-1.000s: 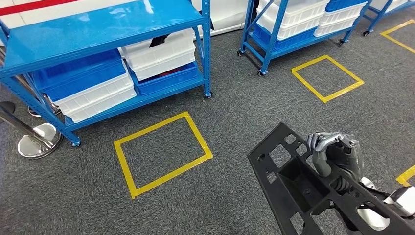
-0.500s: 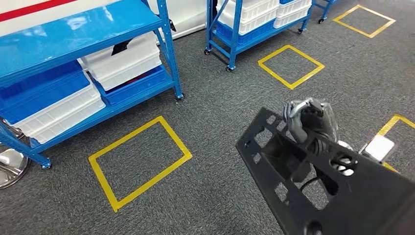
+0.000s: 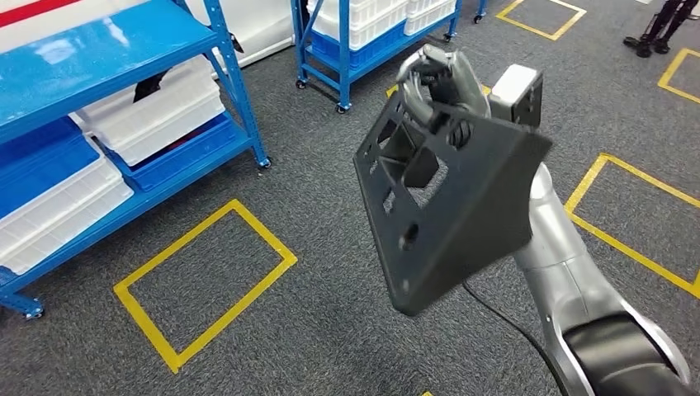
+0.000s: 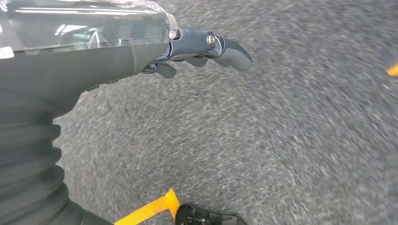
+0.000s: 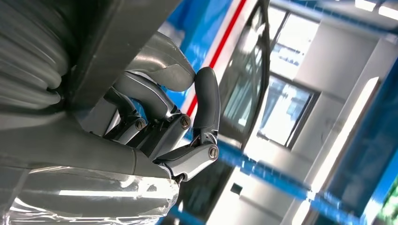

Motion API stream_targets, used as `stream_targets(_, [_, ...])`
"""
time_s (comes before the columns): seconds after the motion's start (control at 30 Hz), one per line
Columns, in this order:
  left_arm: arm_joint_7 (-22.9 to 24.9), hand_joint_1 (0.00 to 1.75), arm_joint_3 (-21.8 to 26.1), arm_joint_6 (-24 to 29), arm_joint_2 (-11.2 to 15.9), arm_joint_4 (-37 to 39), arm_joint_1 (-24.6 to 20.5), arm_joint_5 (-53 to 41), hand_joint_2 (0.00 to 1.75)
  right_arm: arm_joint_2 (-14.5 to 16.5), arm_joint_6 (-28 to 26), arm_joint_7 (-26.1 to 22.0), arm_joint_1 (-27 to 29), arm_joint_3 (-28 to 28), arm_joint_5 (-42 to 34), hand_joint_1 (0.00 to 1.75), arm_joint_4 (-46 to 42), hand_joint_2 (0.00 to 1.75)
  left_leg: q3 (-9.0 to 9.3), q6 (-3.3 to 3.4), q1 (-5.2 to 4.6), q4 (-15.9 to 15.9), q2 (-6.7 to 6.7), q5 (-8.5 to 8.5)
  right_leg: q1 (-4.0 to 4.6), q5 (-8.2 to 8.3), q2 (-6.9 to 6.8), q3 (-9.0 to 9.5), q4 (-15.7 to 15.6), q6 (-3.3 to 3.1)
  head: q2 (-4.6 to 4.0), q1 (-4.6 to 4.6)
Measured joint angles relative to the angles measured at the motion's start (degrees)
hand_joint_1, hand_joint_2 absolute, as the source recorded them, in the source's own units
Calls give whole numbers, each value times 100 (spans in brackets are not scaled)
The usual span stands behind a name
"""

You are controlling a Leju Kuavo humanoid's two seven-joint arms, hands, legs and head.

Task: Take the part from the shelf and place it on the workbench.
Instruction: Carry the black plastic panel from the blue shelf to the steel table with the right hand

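The grey carpet floor (image 3: 347, 330) fills most of the head view. It has yellow tape squares (image 3: 202, 280) stuck on it.

A big blue metal shelf rack (image 3: 124, 58) stands on the left side of the head view. White plastic bins (image 3: 153, 111) and blue plastic bins (image 3: 41, 161) sit on its lower shelves. A second blue rack on small wheels (image 3: 347, 62) stands farther back, with more white and blue bins on it.

The robot's silver right arm (image 3: 569, 272) comes up from the bottom right of the head view. It lifts a flat black plastic part with cut-out holes (image 3: 454, 214) high above the floor. The part is tilted, with its wide flat side facing the camera. It is up in the air, well away from both racks.

The right hand (image 3: 442, 78) grips the top edge of the black part, with its fingers curled over the edge. In the right wrist view the right hand's fingers are bent tight around the dark edge of the part (image 5: 117, 42).

In the left wrist view the left hand (image 4: 206, 49) hangs over the grey carpet. Its fingers lie close together, and it touches nothing. They are stretched out nearly straight.
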Motion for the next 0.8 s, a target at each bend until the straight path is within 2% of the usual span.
stream_targets(0.03, [-7, 0, -16, -1, -3, 0, -5, 31, 175, 61, -36, 39, -257, 55, 13, 166, 243, 175, -17, -29, -16, 20, 66, -12, 30, -22, -12, 0, -56, -46, 0, -1])
stream_targets(0.1, [-10, 0, -35, 3, -15, 0, -20, 124, 175, 174, -113, 82, -724, 149, 57, 166, 753, 175, -31, -85, -12, 34, 157, -29, 35, 12, 117, -38, -86, -140, 0, -3])
stream_targets(0.13, [-9, 0, -38, 13, -25, 0, -27, 174, 175, 225, -142, 81, -933, 181, 74, 166, 986, 175, -46, -116, 4, 79, 82, -81, 31, 35, 178, -44, -107, -180, 0, -2])
stream_targets(0.17, [-6, 0, -38, 30, -38, 0, -26, 222, 175, 287, -159, 60, -1118, 209, 75, 166, 1182, 175, -100, -144, 25, 217, -53, -192, 22, 58, 235, -49, -128, -217, 0, -2])
stream_targets(0.23, [1, 0, -37, 83, -63, 0, 4, 301, 175, 397, -139, 16, -1368, 255, 10, 166, 1415, 175, -353, -182, 62, 841, -373, -559, 13, 88, 360, -59, -148, -262, 0, -2])
stream_targets(0.27, [5, 0, -37, 110, -78, 0, 29, 328, 175, 432, -115, 18, -1428, 276, -53, 166, 1457, 175, -523, -190, 69, 1236, -438, -731, 17, 93, 429, -63, -146, -270, 0, -3])
stream_targets(0.3, [8, 0, -36, 130, -89, 0, 52, 348, 175, 442, -94, 43, -1449, 289, -120, 166, 1462, 175, -663, -194, 71, 1547, -461, -827, 22, 96, 499, -64, -144, -272, 0, -3])
stream_targets(0.33, [10, 0, -36, 142, -100, 0, 71, 362, 175, 442, -84, 78, -1454, 298, -181, 166, 1453, 175, -724, -191, 71, 1667, -467, -811, 26, 97, 570, -63, -138, -270, 0, -3])
stream_targets(0.37, [12, 0, -36, 147, -110, 0, 85, 372, 175, 441, -83, 115, -1458, 305, -231, 166, 1435, 175, -685, -182, 74, 1559, -475, -684, 27, 99, 645, -62, -132, -267, 0, -3])
stream_targets(0.4, [13, 0, -36, 148, -116, 0, 93, 380, 175, 440, -84, 143, -1465, 309, -271, 166, 1411, 175, -552, -168, 81, 1244, -514, -474, 27, 102, 720, -60, -123, -262, 0, -3])
stream_targets(0.47, [9, 0, -36, 149, -117, 0, 104, 388, 175, 431, -92, 184, -1498, 311, -346, 166, 1341, 175, -224, -138, 111, 488, -787, -117, 18, 115, 863, -77, -106, -234, 0, -2])
stream_targets(0.5, [-2, 0, -36, 146, -116, 0, 107, 386, 175, 420, -103, 213, -1516, 311, -382, 166, 1303, 175, -116, -127, 119, 242, -910, -40, 10, 134, 929, -102, -103, -202, 0, -3])
stream_targets(0.53, [-17, 0, -36, 140, -116, 0, 109, 381, 175, 386, -117, 258, -1528, 311, -422, 166, 1257, 175, -73, -118, 119, 133, -992, -33, -5, 159, 997, -131, -109, -160, 0, -2])
stream_targets(0.6, [-55, 0, -38, 113, -116, -1, 107, 357, 175, 260, -143, 367, -1531, 307, -496, 166, 1145, 175, -53, -75, 113, 68, -907, -20, -24, 218, 1122, -170, -146, -61, 0, -1])
stream_targets(0.63, [-68, 0, -40, 93, -117, -1, 100, 344, 175, 173, -146, 413, -1531, 302, -532, 166, 1080, 175, -45, -34, 120, 29, -841, 10, -16, 211, 1079, -185, -139, -28, 0, 1])
stream_targets(0.67, [-81, 0, -43, 73, -117, -1, 95, 334, 175, 89, -146, 445, -1536, 294, -561, 166, 1024, 175, -34, 16, 126, -17, -769, 44, 2, 145, 954, -226, -59, -6, 0, 1])
stream_targets(0.7, [-91, 0, -48, 49, -118, -1, 93, 329, 175, 11, -141, 466, -1538, 286, -594, 166, 970, 175, -26, 63, 131, -61, -692, 74, 20, 11, 787, -318, 142, 8, 0, 2])
stream_targets(0.73, [-96, 0, -54, 26, -117, -1, 95, 327, 175, -51, -123, 472, -1528, 280, -635, 166, 930, 175, -25, 93, 115, -80, -617, 88, 21, -176, 604, -461, 464, 17, 0, 2])
stream_targets(0.77, [-99, 0, -62, 5, -117, 0, 101, 326, 175, -109, -90, 469, -1494, 276, -691, 166, 894, 175, -30, 112, 99, -87, -540, 93, 12, -368, 502, -634, 856, 33, 0, 2])
stream_targets(0.8, [-98, 0, -71, -11, -117, 0, 109, 327, 175, -160, -40, 447, -1430, 276, -761, 166, 856, 175, -34, 119, 85, -87, -458, 92, -4, -501, 461, -785, 1205, 52, 0, 3])
